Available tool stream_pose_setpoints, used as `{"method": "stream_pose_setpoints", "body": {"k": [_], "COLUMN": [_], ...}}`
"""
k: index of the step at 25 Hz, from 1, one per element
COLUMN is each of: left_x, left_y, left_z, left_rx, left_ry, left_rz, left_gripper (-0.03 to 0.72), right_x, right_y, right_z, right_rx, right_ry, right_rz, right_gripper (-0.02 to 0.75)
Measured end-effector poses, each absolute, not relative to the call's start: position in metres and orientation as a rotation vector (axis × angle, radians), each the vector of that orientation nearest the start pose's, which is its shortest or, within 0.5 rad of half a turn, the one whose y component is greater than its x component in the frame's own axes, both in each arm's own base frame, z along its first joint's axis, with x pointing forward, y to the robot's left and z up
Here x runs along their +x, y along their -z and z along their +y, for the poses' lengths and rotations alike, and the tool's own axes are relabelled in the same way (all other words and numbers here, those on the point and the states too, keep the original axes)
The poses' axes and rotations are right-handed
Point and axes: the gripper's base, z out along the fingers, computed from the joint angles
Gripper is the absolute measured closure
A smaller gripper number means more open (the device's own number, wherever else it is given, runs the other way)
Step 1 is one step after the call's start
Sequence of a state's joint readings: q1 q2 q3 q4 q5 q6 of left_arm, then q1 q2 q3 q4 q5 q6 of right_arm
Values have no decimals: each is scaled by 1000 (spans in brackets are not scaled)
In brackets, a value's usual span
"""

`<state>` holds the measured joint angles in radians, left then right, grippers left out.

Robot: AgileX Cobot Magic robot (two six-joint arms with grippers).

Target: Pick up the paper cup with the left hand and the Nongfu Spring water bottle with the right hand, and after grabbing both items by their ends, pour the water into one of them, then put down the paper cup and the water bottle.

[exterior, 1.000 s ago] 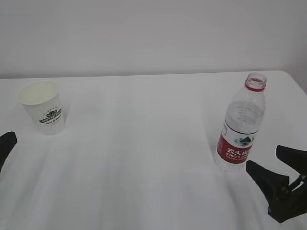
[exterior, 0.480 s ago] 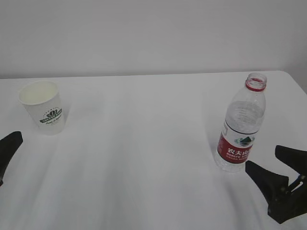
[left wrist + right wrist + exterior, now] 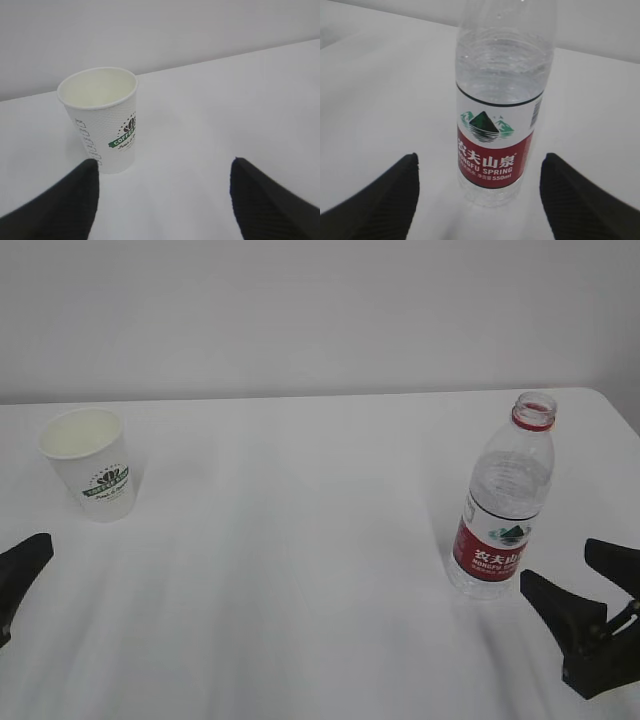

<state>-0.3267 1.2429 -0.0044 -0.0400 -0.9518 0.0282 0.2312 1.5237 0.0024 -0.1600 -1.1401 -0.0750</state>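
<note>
Left gripper point(image 3: 162, 197) is hovering low at the near left of the table point(image 3: 300, 570), jaws spread wide and gripping nothing, with the cup point(image 3: 88, 462) standing upright just beyond it, near the far left. The bottle point(image 3: 503, 502) is standing upright and uncapped on the right side, holding clear water point(image 3: 505, 65). Right gripper point(image 3: 477, 200) is sitting just in front of it, jaws spread wide, not touching.

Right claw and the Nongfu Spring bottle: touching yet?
Apart. The right wrist view shows the bottle standing between the open right claw fingers with white table visible on both sides.
</note>
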Motion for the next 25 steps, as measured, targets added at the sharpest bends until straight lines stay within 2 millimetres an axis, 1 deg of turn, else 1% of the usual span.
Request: {"method": "stream_pose_setpoints", "body": {"k": [3, 8, 12, 20, 25], "left_x": [149, 149, 149, 149, 149], "left_y": [-164, -163, -163, -163, -163], "left_z": [-48, -47, -47, -46, -46], "left_rx": [272, 261, 259, 257, 257], "left_ry": [203, 199, 198, 198, 198], "left_rz": [1766, 1778, 1778, 1778, 1778], "left_gripper": [98, 98, 98, 98, 99], "right_x": [159, 160, 166, 181, 192], "right_y": [-131, -114, -104, -104, -101], "right_z": [50, 50, 51, 56, 59], "right_rx": [-454, -465, -473, -483, -483], "right_ry": [-182, -179, -180, -187, -187], "right_rz": [1837, 1939, 1988, 1955, 1952], "right_gripper": [164, 164, 164, 164, 164]}}
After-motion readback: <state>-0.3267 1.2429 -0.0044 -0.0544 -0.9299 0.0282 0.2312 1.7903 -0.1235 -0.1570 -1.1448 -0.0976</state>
